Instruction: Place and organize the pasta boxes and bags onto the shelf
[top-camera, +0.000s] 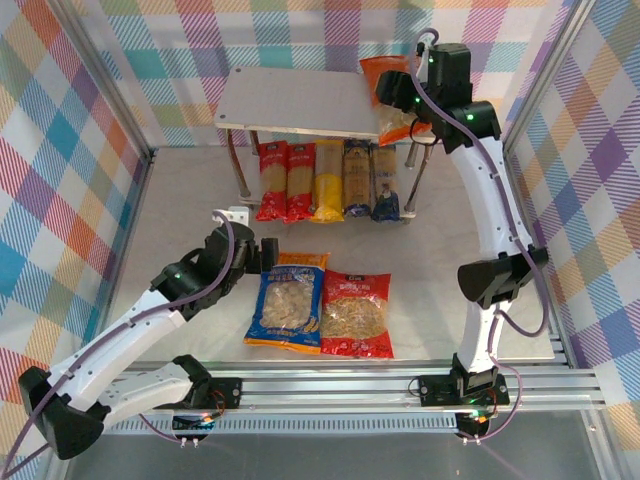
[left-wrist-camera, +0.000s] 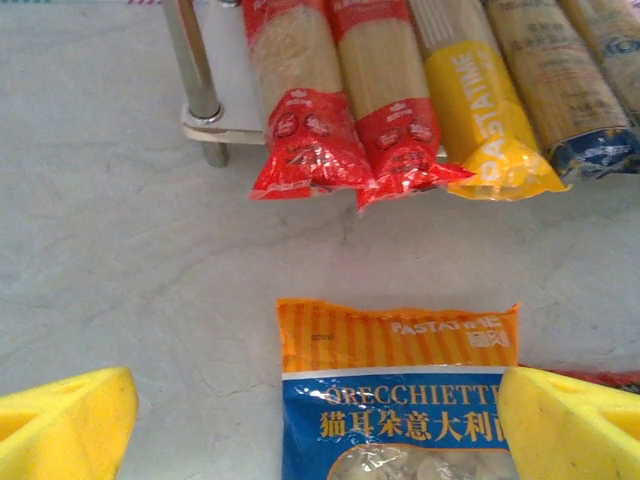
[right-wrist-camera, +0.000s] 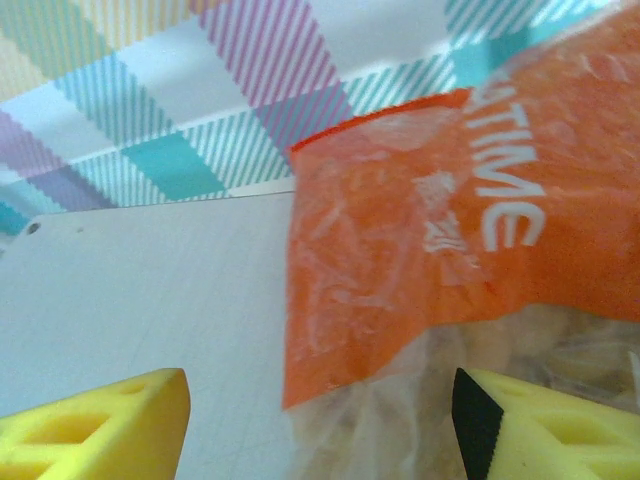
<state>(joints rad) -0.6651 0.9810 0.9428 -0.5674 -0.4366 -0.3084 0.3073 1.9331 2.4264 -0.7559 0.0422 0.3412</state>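
Observation:
The shelf (top-camera: 290, 100) stands at the back. On its lower board lie the pasta boxes side by side: two red (top-camera: 271, 180) (top-camera: 299, 180), one yellow (top-camera: 328, 180) and two clear ones with dark blue ends (top-camera: 357, 178). An orange bag (top-camera: 392, 122) rests on the right end of the top board (right-wrist-camera: 150, 290). My right gripper (right-wrist-camera: 320, 425) is open over this bag's near end (right-wrist-camera: 420, 220), one finger on each side. A blue-and-orange bag (top-camera: 290, 305) and a red bag (top-camera: 357, 315) lie flat on the table. My left gripper (left-wrist-camera: 318, 420) is open high above the table near the blue-and-orange bag's top edge (left-wrist-camera: 400, 345).
Thin metal shelf legs (left-wrist-camera: 195, 70) stand left of the red packs (left-wrist-camera: 300, 110). Checkered walls and metal frame posts (top-camera: 110, 90) close in the sides and back. A rail (top-camera: 330, 392) runs along the near edge. Bare table lies left of the bags.

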